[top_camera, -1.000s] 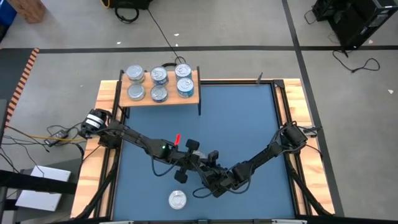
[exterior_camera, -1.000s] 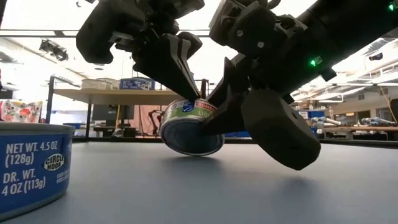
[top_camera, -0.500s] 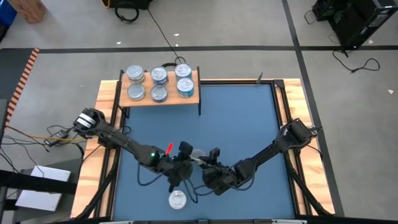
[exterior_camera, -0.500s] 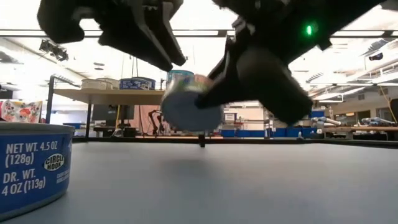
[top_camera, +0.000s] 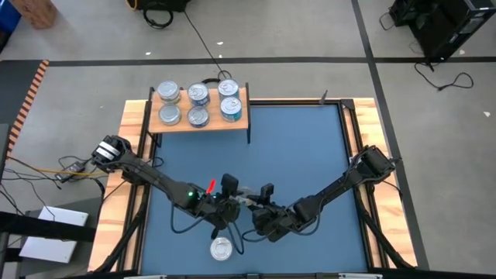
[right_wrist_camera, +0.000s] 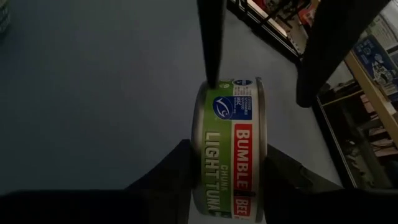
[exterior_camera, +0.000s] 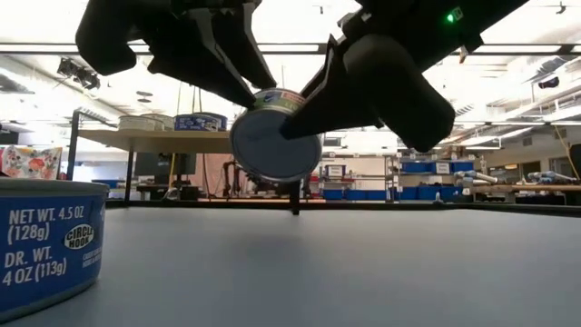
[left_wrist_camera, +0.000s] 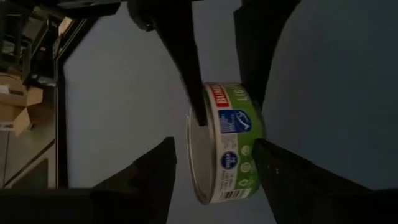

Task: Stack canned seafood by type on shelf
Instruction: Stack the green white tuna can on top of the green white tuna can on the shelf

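We are seeing two dark, slender jointed arms.
The left arm is showing a green light, a red tag and looping black cables.

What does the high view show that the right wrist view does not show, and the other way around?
Only the high view shows the shelf with six cans on it, and a single can lying on the blue table. Only the right wrist view shows the label on the held can: green and red, reading "Light Tuna". Both show the right pincer gripping this can across its flat ends, raised off the table, with the left pincer open around it.
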